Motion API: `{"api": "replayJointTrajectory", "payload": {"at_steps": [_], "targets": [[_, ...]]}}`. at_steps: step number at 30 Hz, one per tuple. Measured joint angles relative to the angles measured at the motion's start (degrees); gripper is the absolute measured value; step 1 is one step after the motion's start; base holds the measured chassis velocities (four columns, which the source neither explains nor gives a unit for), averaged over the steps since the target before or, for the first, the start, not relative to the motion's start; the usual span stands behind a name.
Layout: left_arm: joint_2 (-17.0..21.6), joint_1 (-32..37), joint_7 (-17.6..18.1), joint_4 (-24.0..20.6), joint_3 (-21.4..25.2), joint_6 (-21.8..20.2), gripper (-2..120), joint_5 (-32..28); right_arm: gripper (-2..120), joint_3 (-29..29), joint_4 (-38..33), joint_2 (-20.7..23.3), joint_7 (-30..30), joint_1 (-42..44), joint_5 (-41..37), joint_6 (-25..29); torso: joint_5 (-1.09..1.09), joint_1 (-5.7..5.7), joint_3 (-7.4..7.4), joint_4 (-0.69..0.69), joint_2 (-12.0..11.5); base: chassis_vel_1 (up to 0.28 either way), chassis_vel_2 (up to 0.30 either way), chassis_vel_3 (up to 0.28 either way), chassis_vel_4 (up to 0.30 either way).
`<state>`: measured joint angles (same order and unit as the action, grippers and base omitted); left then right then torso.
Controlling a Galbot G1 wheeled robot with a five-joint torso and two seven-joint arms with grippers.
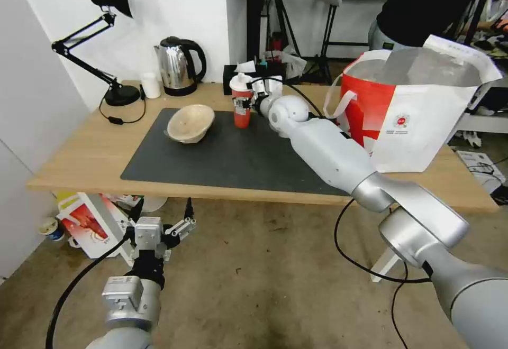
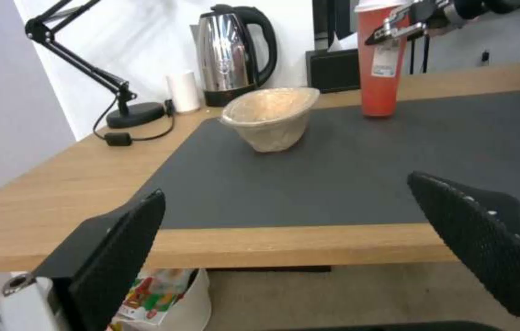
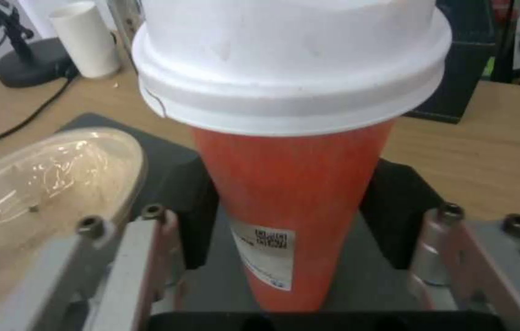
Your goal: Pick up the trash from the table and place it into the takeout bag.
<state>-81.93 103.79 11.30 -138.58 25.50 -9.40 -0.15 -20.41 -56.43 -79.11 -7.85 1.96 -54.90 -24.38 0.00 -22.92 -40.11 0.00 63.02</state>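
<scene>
Right gripper [image 1: 248, 100] reaches across the long light-wood table [image 1: 79, 164], its fingers spread either side of the tall red cup with white lid [image 1: 241, 103], pads just beside it, contact unclear. Cup stands upright on the dark grey mat [image 1: 222, 158]. Shallow beige bowl [image 1: 190, 122] sits near. Large white-and-red foil-lined takeout bag [image 1: 418, 116] stands at the table's right end. Left gripper [image 1: 161, 227] is held open in front of the table's near edge, above table height.

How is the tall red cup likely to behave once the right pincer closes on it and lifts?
The red cup is tall on a narrow base, so it probably tips easily. Its walls taper downward, so it may slip in the right pincer. It looks light and probably crushable.
</scene>
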Motion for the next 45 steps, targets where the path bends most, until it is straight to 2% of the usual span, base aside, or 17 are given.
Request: {"api": "replayJointTrajectory", "payload": {"at_steps": [1,4,9,13,14,19,20,24,28,29,31,36,37,40,41,43,45], "targets": [[0.0,0.0,0.0,0.0,0.0,0.0,99,0.0,48,0.0,0.0,0.0,0.0,0.0,0.0,0.0,0.00,0.00,0.00,0.00,0.0,0.000,0.000,0.000,0.000],[0.2,0.0,0.0,-0.3,0.2,0.0,99,0.0,36,0.8,-3.7,2.1,-0.9,0.0,-2.3,0.0,0.00,0.00,0.00,0.00,0.0,0.000,0.000,0.000,0.000],[0.4,0.0,0.1,-0.3,0.2,0.0,99,-0.1,30,1.3,-6.8,4.2,-1.6,-0.4,-3.7,-0.1,0.01,0.00,0.00,0.00,0.0,0.000,0.000,0.000,0.000],[0.7,-0.1,0.1,-0.7,0.3,0.0,99,-0.2,18,1.4,-15.2,9.7,-4.0,-3.4,-8.1,-1.0,0.01,0.00,0.00,0.00,0.0,0.000,0.000,0.000,0.000],[0.7,-0.1,0.1,-0.7,0.3,0.0,99,-0.2,18,1.4,-15.2,9.7,-4.0,-3.4,-8.1,-1.0,0.01,0.00,0.00,0.00,0.0,0.000,0.000,0.000,0.000],[0.9,0.1,0.5,-1.2,0.6,0.0,99,-0.6,7,2.1,-25.2,17.4,-8.9,-9.8,-17.8,-3.3,0.00,0.00,0.01,0.00,0.0,0.000,0.000,0.000,0.000],[0.9,0.1,0.5,-1.2,0.6,0.0,99,-0.6,7,2.1,-25.2,17.4,-8.9,-9.8,-17.8,-3.3,0.00,0.00,0.01,0.00,0.0,0.000,0.000,0.000,0.000],[0.9,0.4,1.0,-1.5,0.5,0.0,99,-0.7,7,2.4,-29.6,22.3,-14.2,-13.3,-23.3,-5.9,0.00,0.00,0.01,-0.01,0.0,0.000,0.000,0.000,0.000],[1.0,1.0,1.1,-2.7,0.4,0.0,99,-0.6,7,1.5,-36.3,30.0,-22.9,-15.0,-29.0,-9.9,0.02,0.01,0.01,-0.01,0.0,0.000,0.000,0.000,0.000],[1.0,1.0,1.1,-2.7,0.4,0.0,99,-0.6,7,1.5,-36.3,30.0,-22.9,-15.0,-29.0,-9.9,0.02,0.01,0.01,-0.01,0.0,0.000,0.000,0.000,0.000],[1.0,1.2,1.1,-3.0,0.2,0.0,99,-0.4,7,1.5,-38.6,33.3,-24.7,-14.9,-30.3,-10.7,0.00,0.01,0.01,-0.01,0.0,0.000,0.000,0.000,0.000],[1.0,1.6,1.1,-3.7,-0.3,0.2,98,-0.1,7,3.3,-42.1,39.7,-25.0,-12.1,-31.7,-11.0,0.01,0.01,0.01,0.00,0.0,0.000,0.000,0.000,0.000],[1.0,1.6,1.1,-3.7,-0.3,0.2,98,-0.1,7,3.3,-42.1,39.7,-25.0,-12.1,-31.7,-11.0,0.01,0.01,0.01,0.00,0.0,0.000,0.000,0.000,0.000],[1.2,1.7,1.1,-4.2,-0.5,0.2,98,0.0,7,6.1,-43.7,45.1,-23.3,-8.6,-31.9,-11.2,0.01,0.01,0.00,0.00,0.0,0.000,0.000,0.000,0.000],[1.2,1.7,1.1,-4.2,-0.5,0.2,98,0.0,7,6.1,-43.7,45.1,-23.3,-8.6,-31.9,-11.2,0.01,0.01,0.00,0.00,0.0,0.000,0.000,0.000,0.000],[1.4,1.7,1.0,-4.3,-0.5,0.1,98,0.0,7,8.0,-43.8,48.8,-21.6,-6.3,-31.9,-11.3,0.04,0.01,0.00,-0.03,0.0,0.000,0.000,0.000,0.000],[1.6,1.7,1.0,-4.3,-0.6,0.0,98,0.1,7,9.0,-43.8,50.1,-20.9,-5.3,-31.9,-11.3,0.01,0.01,0.01,-0.03,0.0,0.000,0.000,0.000,0.000]]}}
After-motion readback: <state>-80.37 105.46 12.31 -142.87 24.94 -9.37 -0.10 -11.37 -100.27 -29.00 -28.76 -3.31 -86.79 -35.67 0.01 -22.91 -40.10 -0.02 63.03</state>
